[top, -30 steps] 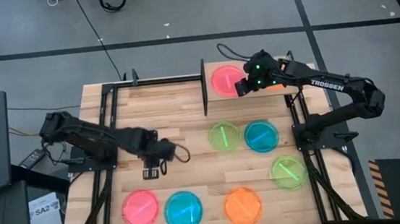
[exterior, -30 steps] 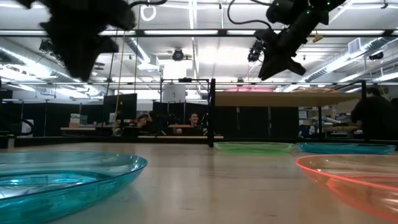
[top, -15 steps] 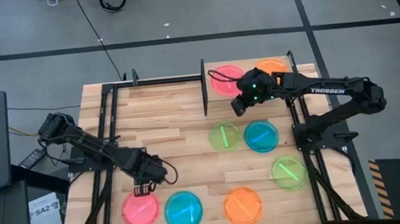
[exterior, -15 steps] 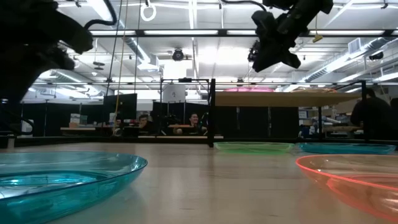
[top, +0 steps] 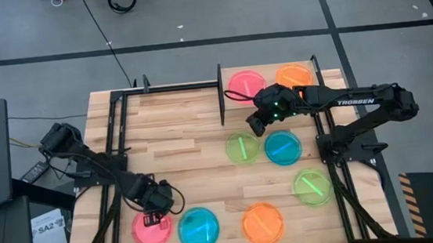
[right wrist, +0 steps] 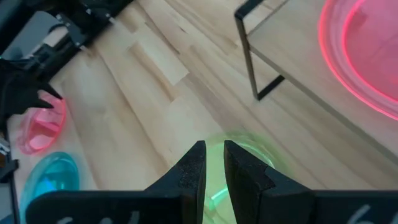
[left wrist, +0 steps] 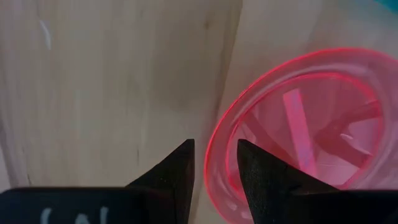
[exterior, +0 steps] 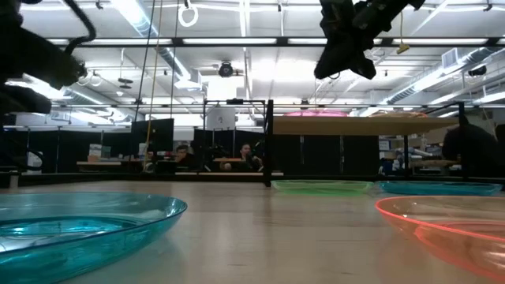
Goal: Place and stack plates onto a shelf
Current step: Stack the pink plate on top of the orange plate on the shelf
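Pink [top: 246, 83] and orange [top: 294, 75] plates lie on the light-wood shelf [top: 270, 73] at the far right. Several more rest on the tabletop: green [top: 242, 147], blue [top: 282, 147], green [top: 312, 185], orange [top: 262, 223], blue [top: 199, 228] and pink [top: 151, 228]. My left gripper [top: 155, 214] is low over the near-left pink plate [left wrist: 298, 124], open, one finger either side of its far rim [left wrist: 211, 149]; whether it touches I cannot tell. My right gripper [top: 258, 124] hovers off the shelf's near edge above the green plate [right wrist: 245, 165], narrowly open and holding nothing.
A bare black metal frame [top: 117, 106] stands over the table's far-left part, with a black post [top: 221, 97] at the shelf's left end. Bare wood lies between the frame and the near row of plates. People sit in the room behind [exterior: 213, 154].
My left gripper has swung from the table's middle left toward the near edge and come down at the pink plate's rim. My right gripper has drawn off the shelf toward the near side and leftward, leaving the orange plate uncovered on the shelf.
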Action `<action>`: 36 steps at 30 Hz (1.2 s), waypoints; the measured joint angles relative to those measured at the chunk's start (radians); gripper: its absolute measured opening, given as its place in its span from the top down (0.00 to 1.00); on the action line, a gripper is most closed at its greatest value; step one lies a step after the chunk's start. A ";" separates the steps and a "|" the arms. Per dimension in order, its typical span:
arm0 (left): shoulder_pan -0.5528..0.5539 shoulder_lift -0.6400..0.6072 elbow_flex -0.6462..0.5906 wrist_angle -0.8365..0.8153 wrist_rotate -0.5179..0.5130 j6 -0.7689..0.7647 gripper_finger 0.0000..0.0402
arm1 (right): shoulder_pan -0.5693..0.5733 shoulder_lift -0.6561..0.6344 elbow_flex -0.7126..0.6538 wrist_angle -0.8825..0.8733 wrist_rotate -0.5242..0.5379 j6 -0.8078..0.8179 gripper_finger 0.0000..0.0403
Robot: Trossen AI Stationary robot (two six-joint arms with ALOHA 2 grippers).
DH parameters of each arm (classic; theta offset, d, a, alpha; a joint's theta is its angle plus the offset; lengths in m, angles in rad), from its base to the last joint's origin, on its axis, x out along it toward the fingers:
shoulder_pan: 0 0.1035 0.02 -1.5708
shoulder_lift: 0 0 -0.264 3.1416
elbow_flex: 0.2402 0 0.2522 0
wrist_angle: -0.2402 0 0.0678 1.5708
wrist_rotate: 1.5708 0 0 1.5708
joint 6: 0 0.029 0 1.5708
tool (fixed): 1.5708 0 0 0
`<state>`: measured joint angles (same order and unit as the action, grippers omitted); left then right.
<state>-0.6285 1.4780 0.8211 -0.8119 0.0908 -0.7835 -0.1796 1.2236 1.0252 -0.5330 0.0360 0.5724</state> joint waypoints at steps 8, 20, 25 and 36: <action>-0.029 0.000 -0.058 0.047 0.007 -0.049 0.68 | 0.008 0.000 0.000 0.031 -0.002 0.000 0.84; -0.038 -0.001 -0.128 0.147 0.042 -0.084 0.68 | 0.008 0.000 0.000 0.031 -0.003 0.000 0.84; -0.038 -0.001 -0.129 0.148 0.042 -0.088 0.73 | 0.008 0.000 0.000 0.031 -0.003 0.000 0.84; -0.038 -0.001 -0.128 0.144 0.047 -0.085 0.96 | 0.008 0.000 0.000 0.030 -0.003 0.000 0.84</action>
<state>-0.6662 1.4769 0.6933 -0.6678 0.1379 -0.8680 -0.1711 1.2236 1.0252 -0.5026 0.0334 0.5728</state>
